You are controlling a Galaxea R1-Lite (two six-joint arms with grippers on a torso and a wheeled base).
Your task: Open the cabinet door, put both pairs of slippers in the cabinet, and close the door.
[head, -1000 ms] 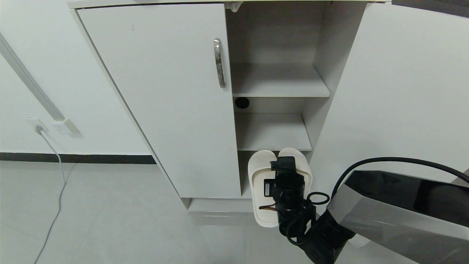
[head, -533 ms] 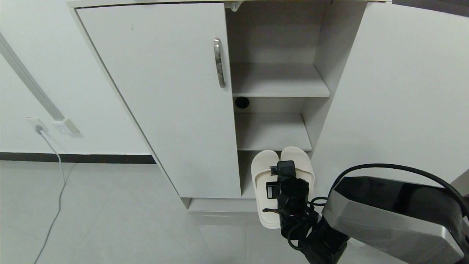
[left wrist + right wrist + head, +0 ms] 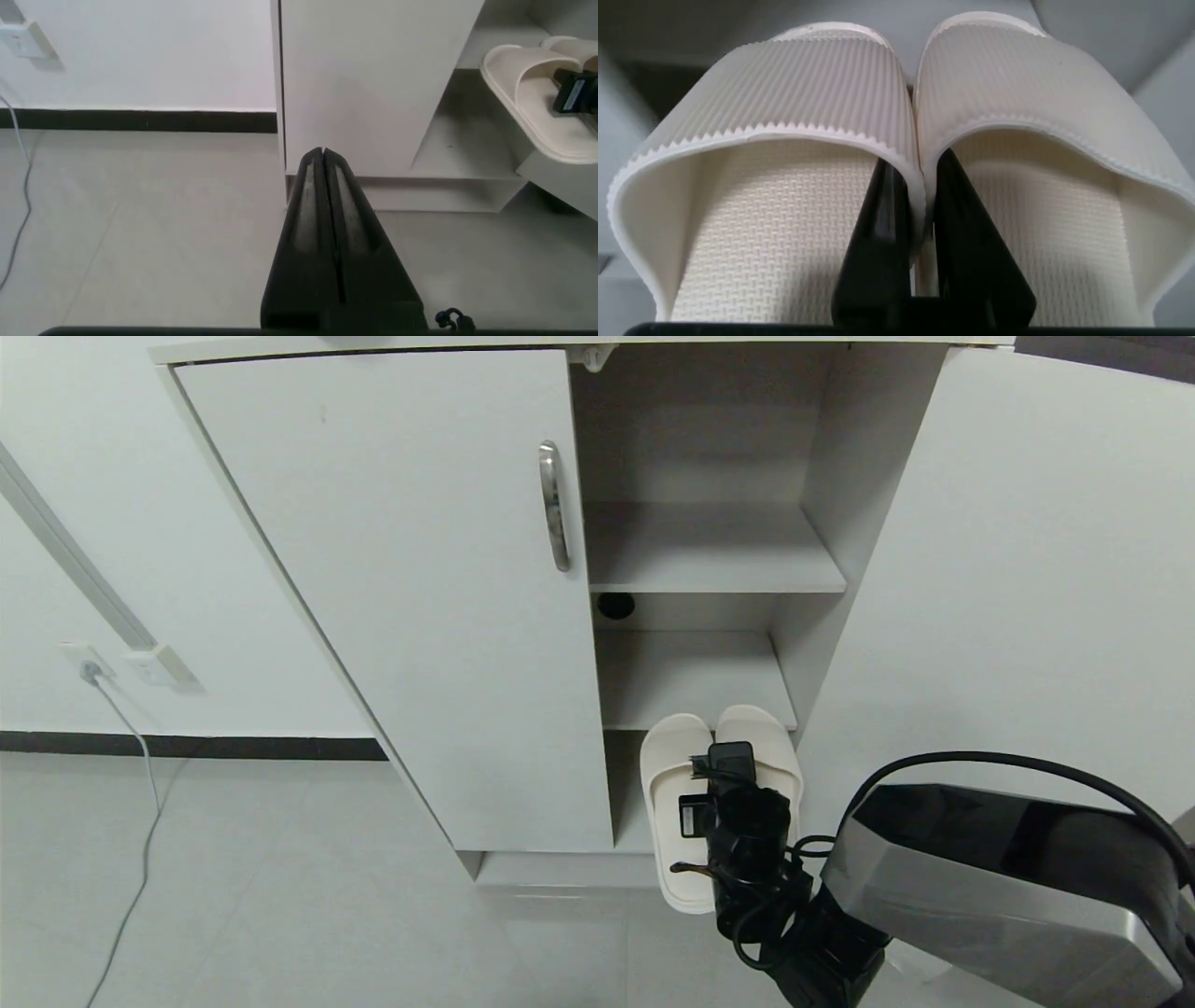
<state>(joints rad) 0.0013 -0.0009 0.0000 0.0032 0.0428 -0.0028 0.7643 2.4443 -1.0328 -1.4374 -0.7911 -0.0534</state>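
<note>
The 2 cream slippers (image 3: 674, 803) sit side by side, their long axes running toward the cabinet (image 3: 864, 467). Their toes are at the edge of its lower shelf and their heels are out over the floor. The right gripper (image 3: 730, 758) is nearly closed, pinching both slippers' inner strap edges together. The left gripper (image 3: 322, 161) is pressed closed on nothing, above the floor near the closed door (image 3: 401, 597).

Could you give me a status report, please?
Right gripper shut on slippers, at lower shelf of cabinet. Left gripper shut, empty. Right door open, left door shut.
</note>
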